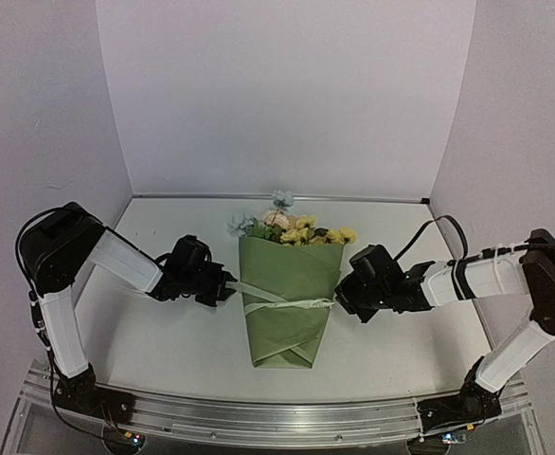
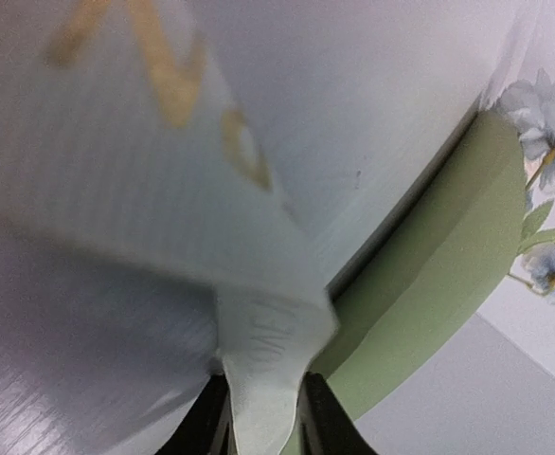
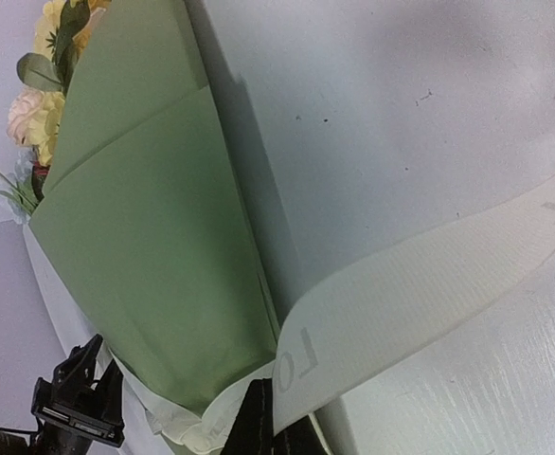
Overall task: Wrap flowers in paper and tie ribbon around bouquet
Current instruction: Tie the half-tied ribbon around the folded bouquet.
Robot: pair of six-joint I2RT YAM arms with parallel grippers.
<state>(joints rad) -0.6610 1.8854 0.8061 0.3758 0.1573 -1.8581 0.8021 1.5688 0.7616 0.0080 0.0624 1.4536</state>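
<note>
The bouquet lies in the middle of the table as a cone of olive-green paper (image 1: 285, 327), its narrow end towards me. Blue, yellow and pink flowers (image 1: 292, 227) show above its far rim. The cream ribbon (image 1: 287, 303) crosses the cone's waist. My left gripper (image 1: 228, 284) is at the cone's left edge, and a bunched ribbon end (image 2: 263, 398) fills the gap between its fingers (image 2: 330, 422). At the cone's right edge, my right gripper (image 1: 339, 301) is shut on the other ribbon end (image 3: 420, 284), pinched at the fingers (image 3: 259, 422) beside the paper (image 3: 145, 246).
The white table (image 1: 164, 332) is enclosed by white walls at the back and both sides. An aluminium rail (image 1: 277, 417) runs along the near edge by the arm bases. The left gripper (image 3: 74, 408) shows past the cone in the right wrist view.
</note>
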